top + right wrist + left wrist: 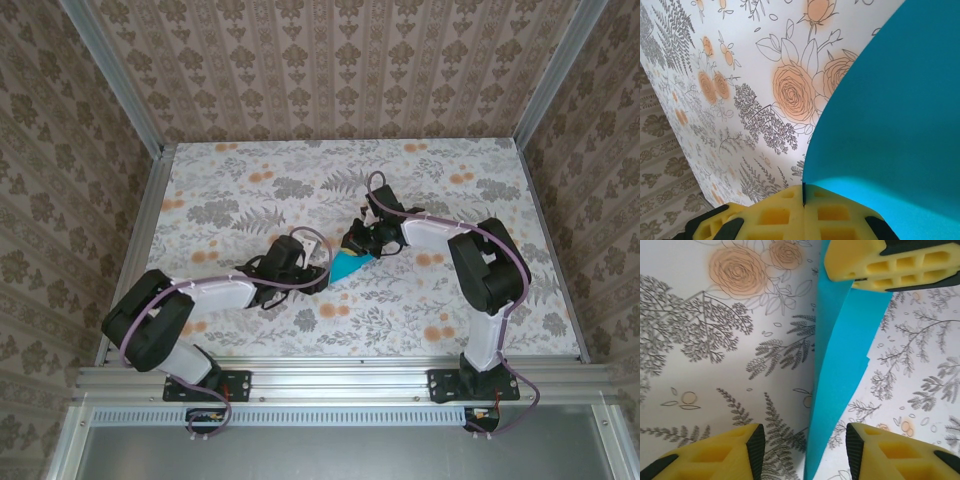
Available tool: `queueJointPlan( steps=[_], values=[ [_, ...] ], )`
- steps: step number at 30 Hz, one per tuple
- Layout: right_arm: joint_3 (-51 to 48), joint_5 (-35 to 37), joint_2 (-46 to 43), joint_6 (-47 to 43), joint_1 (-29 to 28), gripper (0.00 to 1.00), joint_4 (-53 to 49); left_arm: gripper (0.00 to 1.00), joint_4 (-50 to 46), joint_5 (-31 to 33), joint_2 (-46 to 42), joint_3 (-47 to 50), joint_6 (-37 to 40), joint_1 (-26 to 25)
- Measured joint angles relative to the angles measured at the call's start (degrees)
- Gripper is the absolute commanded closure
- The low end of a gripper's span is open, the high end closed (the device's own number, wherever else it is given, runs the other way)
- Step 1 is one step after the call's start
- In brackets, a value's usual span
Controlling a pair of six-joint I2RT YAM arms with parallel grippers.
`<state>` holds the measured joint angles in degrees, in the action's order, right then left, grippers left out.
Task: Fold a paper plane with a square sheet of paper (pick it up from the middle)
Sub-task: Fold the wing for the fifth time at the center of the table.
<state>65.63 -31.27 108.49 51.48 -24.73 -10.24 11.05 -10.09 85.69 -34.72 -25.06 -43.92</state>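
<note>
- Two yellow pads [775, 217] of the right gripper [803, 195] are pressed together on an edge of the square sheet of paper [890, 125], which curves away toward 2 o'clock.
- Left gripper [805, 436]: fingers [725, 452] apart, with the creased, pointed paper running between them.
- Floral table [250, 180]: the sheet lies near its centre, and patterned wallpaper [330, 70] rises at 9, 12 and 3 o'clock.
- Seen from above, the arms cover part of the sheet, and its folds are hard to make out.
</note>
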Motion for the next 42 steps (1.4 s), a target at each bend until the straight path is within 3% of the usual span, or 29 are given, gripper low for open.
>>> queueJointPlan(
  steps=[10, 24, 42],
  values=[
    [-0.39, -0.94, -0.02, -0.42, 0.11, 1.00, 0.72, 0.62, 2.89, -5.07, 2.58, 0.35, -2.32, 0.94],
    [-0.39, -0.96, -0.02, -0.37, 0.59, 1.00, 0.90, 0.82, 3.39, -5.75, 5.11, 0.35, -2.38, 0.87],
    [-3.82, -1.16, -0.15, -4.61, 1.03, 1.00, 1.05, 0.81, -2.34, 3.23, 6.69, -2.64, -0.66, -3.37]
  ],
)
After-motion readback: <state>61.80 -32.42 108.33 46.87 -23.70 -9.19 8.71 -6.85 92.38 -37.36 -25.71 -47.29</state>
